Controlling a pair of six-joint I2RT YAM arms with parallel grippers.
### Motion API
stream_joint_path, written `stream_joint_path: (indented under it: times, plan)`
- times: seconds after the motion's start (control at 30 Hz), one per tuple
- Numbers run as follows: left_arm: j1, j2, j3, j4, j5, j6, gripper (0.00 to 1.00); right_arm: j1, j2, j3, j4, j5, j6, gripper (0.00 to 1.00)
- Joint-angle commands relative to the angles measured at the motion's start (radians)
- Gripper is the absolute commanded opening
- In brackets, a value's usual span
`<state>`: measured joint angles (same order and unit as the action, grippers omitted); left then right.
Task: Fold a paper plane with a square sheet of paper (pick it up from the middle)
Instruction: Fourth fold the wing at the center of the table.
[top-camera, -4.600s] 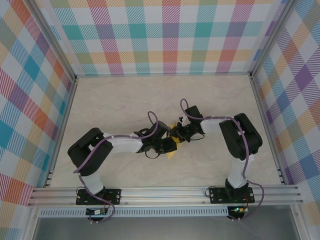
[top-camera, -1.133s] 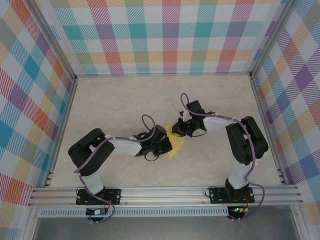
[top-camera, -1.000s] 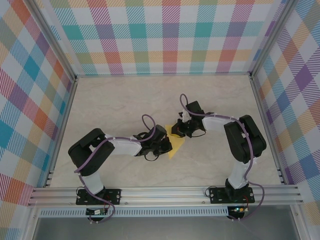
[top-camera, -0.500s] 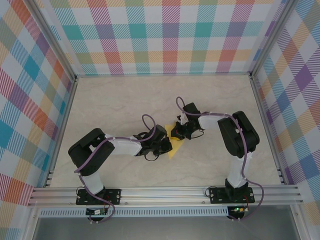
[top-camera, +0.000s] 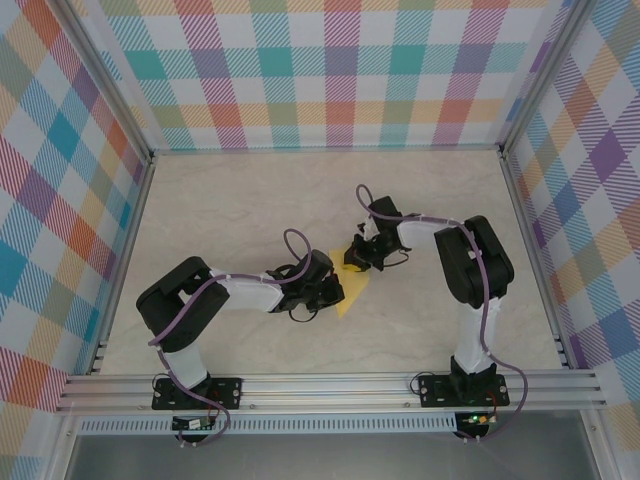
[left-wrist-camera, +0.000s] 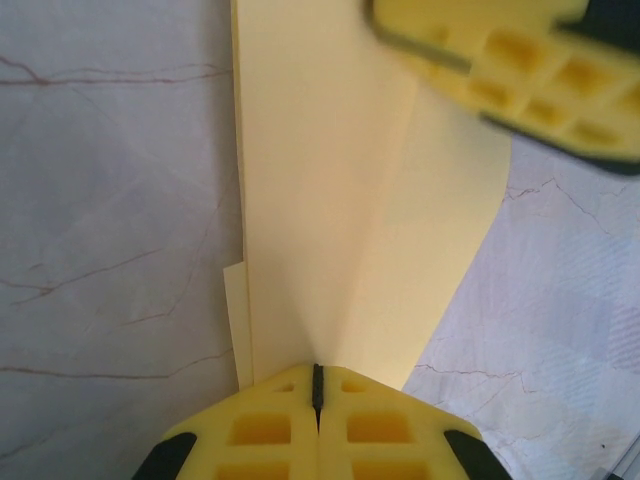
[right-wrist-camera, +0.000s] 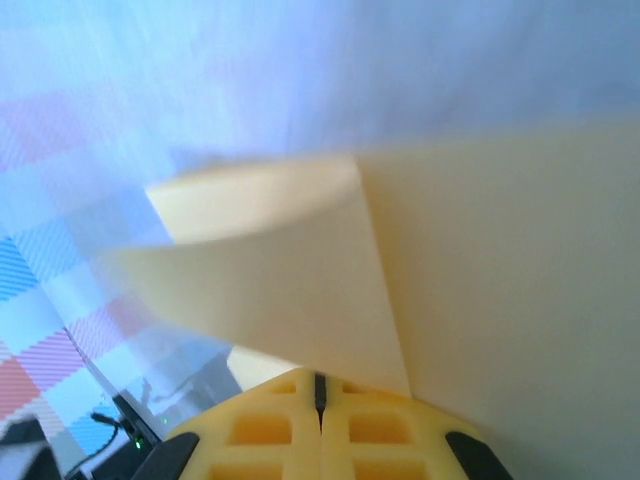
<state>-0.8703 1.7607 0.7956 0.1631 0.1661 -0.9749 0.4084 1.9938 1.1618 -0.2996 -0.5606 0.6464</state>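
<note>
Pinching the square sheet of paper (top-camera: 350, 295) near the centre of the table (top-camera: 250, 200), only the left jaw is closed on it, the shut right one sliding over it: left gripper (left-wrist-camera: 318, 385) at its 7 o'clock end, right gripper (right-wrist-camera: 320, 385) at 1 o'clock; the long axis seemingly runs between them.

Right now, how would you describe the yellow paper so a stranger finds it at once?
Inside the checked walls, on the pale marble-patterned table, look near its middle. The thin yellow folded sheet of paper is pinched there by the left fingers, the shut right fingers sliding over it. Unlike those blocky yellow fingers, it is thin and creased.
</note>
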Motion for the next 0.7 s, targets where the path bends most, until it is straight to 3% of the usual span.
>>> stream_joint_path:
  times: [0.0, 0.4, 0.67]
  plan:
    - [-0.023, 0.075, -0.058, -0.207, -0.003, 0.027, 0.03, -0.062, 0.035, 0.045, 0.084, 0.115, 0.022, 0.03]
    - [-0.023, 0.07, -0.063, -0.234, -0.002, 0.067, 0.03, -0.132, 0.086, 0.128, 0.059, 0.138, 0.022, 0.05]
    - [-0.023, 0.035, -0.064, -0.333, -0.007, 0.174, 0.03, -0.142, -0.05, 0.07, 0.1, 0.065, 0.015, 0.06]
